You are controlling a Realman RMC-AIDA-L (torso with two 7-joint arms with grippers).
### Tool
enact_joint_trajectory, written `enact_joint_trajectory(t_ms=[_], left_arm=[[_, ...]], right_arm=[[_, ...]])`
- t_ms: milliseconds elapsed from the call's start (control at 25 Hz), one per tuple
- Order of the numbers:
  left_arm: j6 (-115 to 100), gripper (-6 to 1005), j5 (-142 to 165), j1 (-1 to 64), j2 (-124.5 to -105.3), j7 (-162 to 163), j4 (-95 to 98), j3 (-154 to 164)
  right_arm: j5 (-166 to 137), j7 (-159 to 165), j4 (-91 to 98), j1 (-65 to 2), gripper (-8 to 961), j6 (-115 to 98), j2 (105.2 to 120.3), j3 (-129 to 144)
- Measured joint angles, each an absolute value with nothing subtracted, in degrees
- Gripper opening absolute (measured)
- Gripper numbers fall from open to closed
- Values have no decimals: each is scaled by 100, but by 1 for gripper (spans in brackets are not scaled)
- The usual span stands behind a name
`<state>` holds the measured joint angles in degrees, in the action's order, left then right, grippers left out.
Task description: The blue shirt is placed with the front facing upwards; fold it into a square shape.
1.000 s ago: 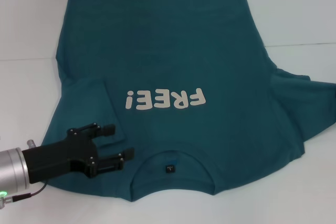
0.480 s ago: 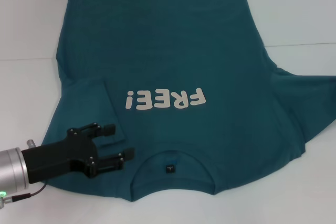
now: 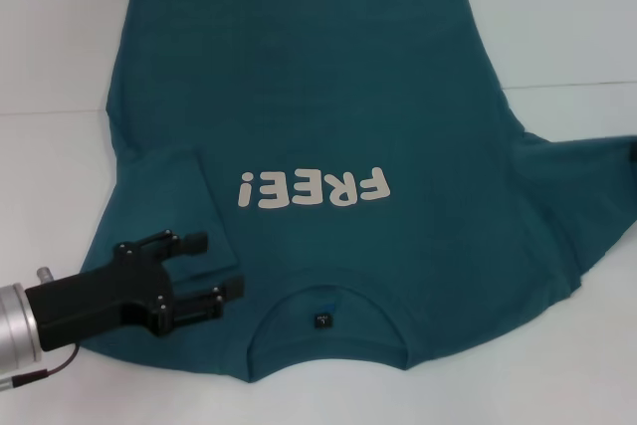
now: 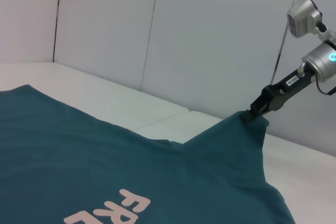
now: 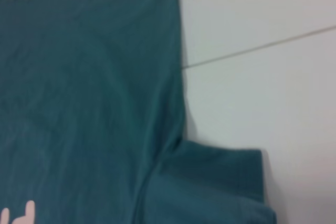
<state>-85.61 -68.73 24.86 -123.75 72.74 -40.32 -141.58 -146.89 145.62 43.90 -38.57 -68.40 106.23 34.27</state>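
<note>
Sleeve-folding step: left end effector [image 3: 204, 268] hovers open beside the collar [image 3: 320, 320], right end effector [image 4: 253, 115] grips the blue shirt [image 3: 328, 126] sleeve [image 4: 239, 135], which I judge should next go across the chest.

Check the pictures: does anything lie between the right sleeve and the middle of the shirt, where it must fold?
Nothing visible does. The right gripper pinches the blue shirt at its right sleeve, and the chest has only its "FREE!" print. The left gripper sits open over the left shoulder, off that path.

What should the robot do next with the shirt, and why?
Probably carry the right sleeve inward over the shirt. The right claw is pinching that sleeve's tip and lifting it, while the left sleeve already lies folded in. The left claw hovers open near the collar, holding nothing.
</note>
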Motion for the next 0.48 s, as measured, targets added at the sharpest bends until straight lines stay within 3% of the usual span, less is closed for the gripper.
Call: enact_joint_trajectory(t_ms=[480], left_arm=[[-8588, 823, -6873, 2487, -12384, 7260, -4002, -14195]], right_arm=[[-14711, 14588, 4614, -3871, 28, -6931, 10617, 3462]])
